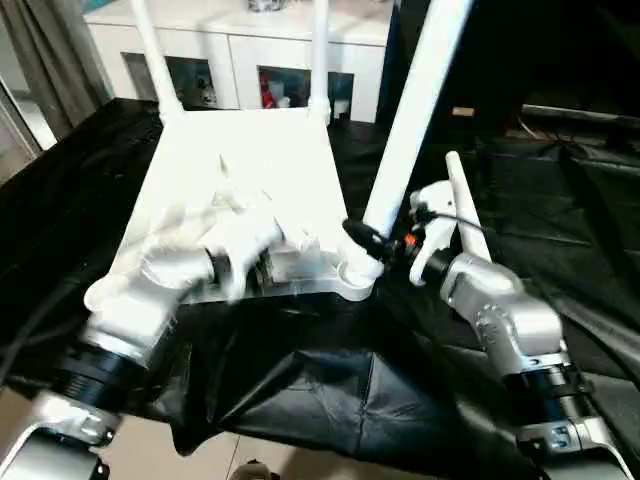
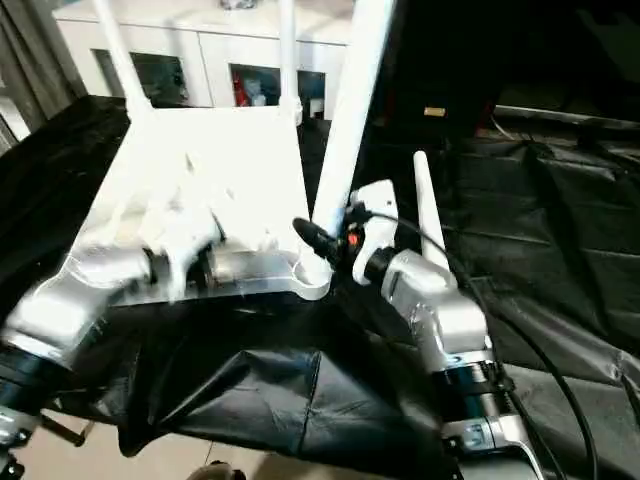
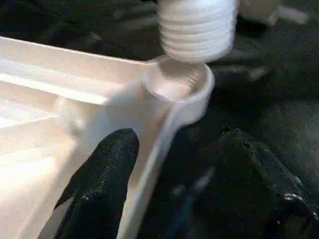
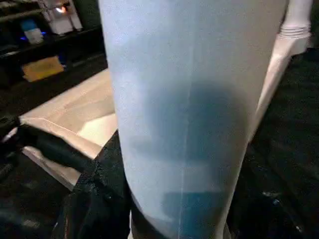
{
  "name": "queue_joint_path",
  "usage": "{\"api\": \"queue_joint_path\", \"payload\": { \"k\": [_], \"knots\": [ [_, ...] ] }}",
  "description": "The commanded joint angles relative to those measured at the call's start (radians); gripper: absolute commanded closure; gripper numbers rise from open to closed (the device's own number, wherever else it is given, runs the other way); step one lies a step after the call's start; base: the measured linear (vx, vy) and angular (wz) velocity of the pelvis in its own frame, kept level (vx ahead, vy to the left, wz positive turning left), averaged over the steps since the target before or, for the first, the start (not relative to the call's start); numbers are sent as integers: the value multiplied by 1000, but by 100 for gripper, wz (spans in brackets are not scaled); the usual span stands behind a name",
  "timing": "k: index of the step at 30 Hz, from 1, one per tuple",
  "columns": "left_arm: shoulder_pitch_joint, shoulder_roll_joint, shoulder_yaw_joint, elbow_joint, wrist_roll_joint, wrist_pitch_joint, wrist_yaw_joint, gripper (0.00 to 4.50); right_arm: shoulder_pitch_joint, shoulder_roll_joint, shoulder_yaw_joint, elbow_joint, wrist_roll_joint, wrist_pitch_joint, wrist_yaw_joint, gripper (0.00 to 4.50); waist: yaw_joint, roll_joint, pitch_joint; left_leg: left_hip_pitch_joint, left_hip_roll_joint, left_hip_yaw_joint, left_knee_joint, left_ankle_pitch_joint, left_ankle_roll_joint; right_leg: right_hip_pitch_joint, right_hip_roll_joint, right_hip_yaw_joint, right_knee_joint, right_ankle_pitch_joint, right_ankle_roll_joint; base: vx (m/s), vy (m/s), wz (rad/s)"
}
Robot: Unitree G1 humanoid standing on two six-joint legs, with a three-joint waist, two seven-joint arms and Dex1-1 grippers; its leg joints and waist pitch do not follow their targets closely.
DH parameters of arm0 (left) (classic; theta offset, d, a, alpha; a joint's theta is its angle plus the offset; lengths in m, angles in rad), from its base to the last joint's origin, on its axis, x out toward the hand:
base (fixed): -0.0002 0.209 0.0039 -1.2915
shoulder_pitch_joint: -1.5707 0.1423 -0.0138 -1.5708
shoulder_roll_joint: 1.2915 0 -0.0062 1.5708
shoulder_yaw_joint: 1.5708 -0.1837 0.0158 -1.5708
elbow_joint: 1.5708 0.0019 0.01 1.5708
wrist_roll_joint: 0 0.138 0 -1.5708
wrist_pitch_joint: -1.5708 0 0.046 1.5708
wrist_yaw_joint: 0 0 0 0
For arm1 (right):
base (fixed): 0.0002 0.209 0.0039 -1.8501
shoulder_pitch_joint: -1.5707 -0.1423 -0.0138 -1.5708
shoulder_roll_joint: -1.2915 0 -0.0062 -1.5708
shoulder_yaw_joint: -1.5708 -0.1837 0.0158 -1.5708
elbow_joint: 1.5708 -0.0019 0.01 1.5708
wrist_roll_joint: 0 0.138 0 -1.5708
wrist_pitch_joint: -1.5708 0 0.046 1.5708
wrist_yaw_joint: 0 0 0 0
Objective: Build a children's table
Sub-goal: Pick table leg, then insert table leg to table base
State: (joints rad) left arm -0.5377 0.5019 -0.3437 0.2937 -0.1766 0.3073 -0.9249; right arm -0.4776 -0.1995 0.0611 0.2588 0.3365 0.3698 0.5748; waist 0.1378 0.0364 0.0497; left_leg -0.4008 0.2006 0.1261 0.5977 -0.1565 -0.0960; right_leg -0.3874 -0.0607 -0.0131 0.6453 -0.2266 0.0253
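Black cloth: leg clasped in right hand, seemingly above socket.

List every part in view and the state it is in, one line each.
Tabletop: upside down on the black cloth, far two legs fitted.
Third leg: held over the near right socket, thread not yet in.
Near right socket: empty.
Fourth leg: loose, behind the right gripper.
Right gripper: shut on the third leg.
Left gripper: astride the tabletop's rim.

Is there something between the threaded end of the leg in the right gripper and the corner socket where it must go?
Nothing visible. In the left wrist view the leg's threaded end hangs just above the open corner socket, the gap bare. The right gripper holds the leg; the left gripper straddles the tabletop's rim beside the socket.
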Motion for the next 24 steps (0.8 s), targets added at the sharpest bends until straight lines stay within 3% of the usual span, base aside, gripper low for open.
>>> {"api": "queue_joint_path", "payload": {
  "k": [1,4,6,13,18,19,24],
  "knots": [
    [-44,3,-36,77,56,-56,-45,174,-14,0,-7,16,-20,-41,-1,257,-9,1,-70,26,3,22,-74,-206,-68,37,-50,21,-74,-41,-174,0,0,0],
    [-84,-5,-41,158,79,-97,-56,185,-16,-2,-7,12,-20,-40,0,257,-12,4,-72,28,4,25,-73,-210,-69,37,-50,22,-75,-52,-172,0,0,0],
    [-119,-10,-40,223,92,-128,-71,220,-15,-6,-3,7,-22,-41,9,257,-16,4,-74,27,6,25,-72,-191,-69,39,-49,21,-70,-10,-179,0,0,0],
    [-178,-24,-44,365,127,-191,-94,267,-7,-17,-8,2,-24,-44,27,257,-28,4,-78,24,3,28,-64,-143,-47,46,-47,18,-63,113,-212,0,0,0],
    [-206,-45,-40,462,150,-232,-114,307,-2,-18,-8,4,-28,-49,32,257,-27,9,-76,27,5,27,-66,-173,-46,46,-49,19,-66,86,-225,0,0,0],
    [-211,-49,-41,482,153,-241,-117,312,-4,-16,-10,3,-28,-50,29,257,-27,14,-77,28,6,26,-66,-178,-48,45,-50,19,-65,82,-228,0,0,0],
    [-235,-58,-38,544,168,-268,-135,366,-6,-13,-14,0,-30,-50,27,257,-26,13,-75,30,9,26,-67,-196,-48,44,-51,19,-66,79,-240,0,0,0]
  ]
}}
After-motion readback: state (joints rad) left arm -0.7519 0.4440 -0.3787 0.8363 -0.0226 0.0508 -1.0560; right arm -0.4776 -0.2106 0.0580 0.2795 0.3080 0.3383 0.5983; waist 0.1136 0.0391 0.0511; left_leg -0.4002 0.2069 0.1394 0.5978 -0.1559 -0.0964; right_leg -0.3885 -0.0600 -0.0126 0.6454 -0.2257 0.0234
